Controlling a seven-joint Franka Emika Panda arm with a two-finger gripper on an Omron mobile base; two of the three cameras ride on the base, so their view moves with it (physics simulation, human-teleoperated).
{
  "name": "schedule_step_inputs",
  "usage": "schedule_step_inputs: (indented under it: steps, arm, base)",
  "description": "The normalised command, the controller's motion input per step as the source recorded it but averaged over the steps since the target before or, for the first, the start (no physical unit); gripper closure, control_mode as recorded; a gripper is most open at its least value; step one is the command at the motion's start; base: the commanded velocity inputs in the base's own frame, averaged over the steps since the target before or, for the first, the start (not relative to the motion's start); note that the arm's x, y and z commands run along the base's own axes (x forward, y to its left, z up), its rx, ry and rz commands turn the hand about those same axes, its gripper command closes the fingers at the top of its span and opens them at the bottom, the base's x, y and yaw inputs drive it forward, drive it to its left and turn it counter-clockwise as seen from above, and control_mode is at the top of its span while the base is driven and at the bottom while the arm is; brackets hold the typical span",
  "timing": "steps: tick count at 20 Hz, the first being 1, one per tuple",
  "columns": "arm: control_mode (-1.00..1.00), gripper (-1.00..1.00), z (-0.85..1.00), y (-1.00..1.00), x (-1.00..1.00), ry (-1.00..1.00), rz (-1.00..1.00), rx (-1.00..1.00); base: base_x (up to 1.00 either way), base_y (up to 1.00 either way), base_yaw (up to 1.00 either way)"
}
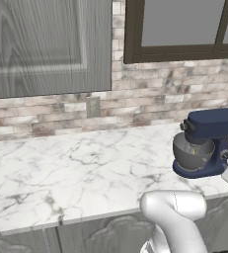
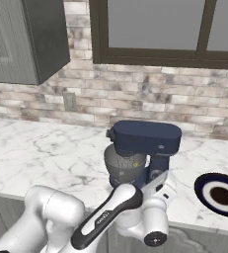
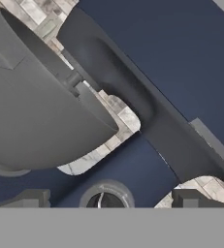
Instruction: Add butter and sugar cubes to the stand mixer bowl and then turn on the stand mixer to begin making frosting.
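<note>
Mixer stood on the marble tabletop, near its front edge, and the pincer was right up against its blue base, tips apart, released. Best approach, I'd judge: line up squarely on the knob, then press gently.

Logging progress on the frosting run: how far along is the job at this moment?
Done: cannot confirm; the bowl contents are too small to tell. In hand: the pincer sits close to the stand mixer, in front of a round knob on its navy base, holding nothing visible. Left: turning the mixer on.
</note>
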Motion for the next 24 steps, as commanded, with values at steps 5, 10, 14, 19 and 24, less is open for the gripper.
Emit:
schedule_step_inputs:
  steps: [5, 10, 14, 19, 24]
  arm:
    - [-1.00, -1.00, -0.02, 0.00, 0.17, 0.00, 0.00, 0.00]
    - [-1.00, -1.00, -0.08, 0.00, 0.09, -0.01, 0.00, 0.00]
    - [-1.00, -1.00, -0.13, 0.00, 0.07, -0.01, 0.00, 0.00]
    - [-1.00, -1.00, -0.10, 0.00, 0.08, 0.00, 0.00, 0.00]
    - [-1.00, -1.00, -0.09, 0.00, 0.09, 0.00, 0.00, 0.00]
  base:
    - [0.00, 0.00, 0.00]
    - [0.00, 0.00, 0.00]
    - [0.00, 0.00, 0.00]
    - [0.00, 0.00, 0.00]
    - [0.00, 0.00, 0.00]
